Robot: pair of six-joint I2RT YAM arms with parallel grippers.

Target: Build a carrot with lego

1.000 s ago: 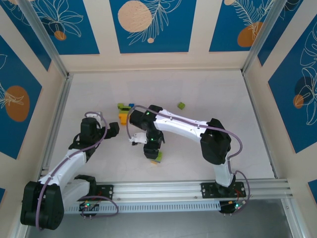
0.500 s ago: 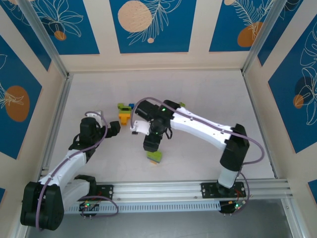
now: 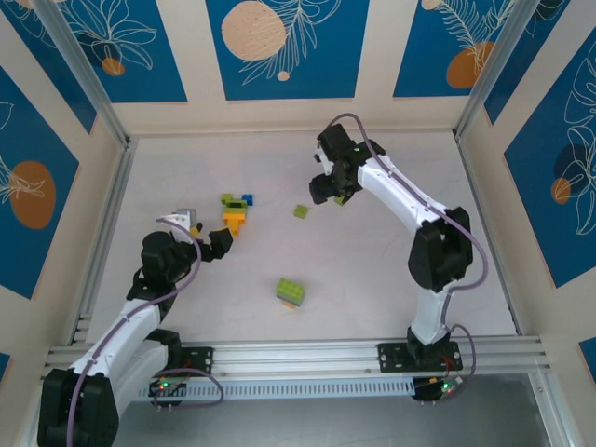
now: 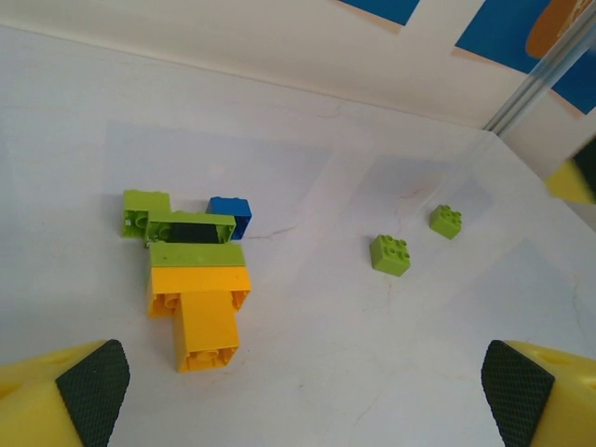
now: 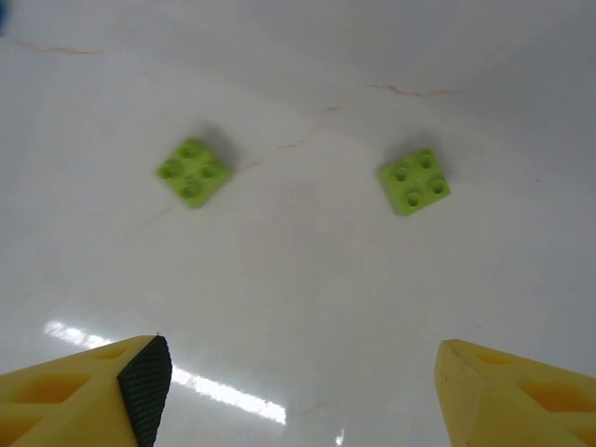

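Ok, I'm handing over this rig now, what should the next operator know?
Left gripper: open, empty, facing the orange-green-blue cluster.
Right gripper: open, empty, above one lime brick and a second lime brick.
Done: a green-on-orange stack stands alone at the table's near middle.
Left to do: nearly all the assembly; cluster, stack and loose bricks lie apart.

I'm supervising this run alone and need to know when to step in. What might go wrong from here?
The open right gripper hangs above two lime bricks, both turned askew to its fingers; closing on corners might flick one away. The open left gripper faces the orange and green cluster, with a blue brick close behind it; a push there may scatter the pile rather than grip it.
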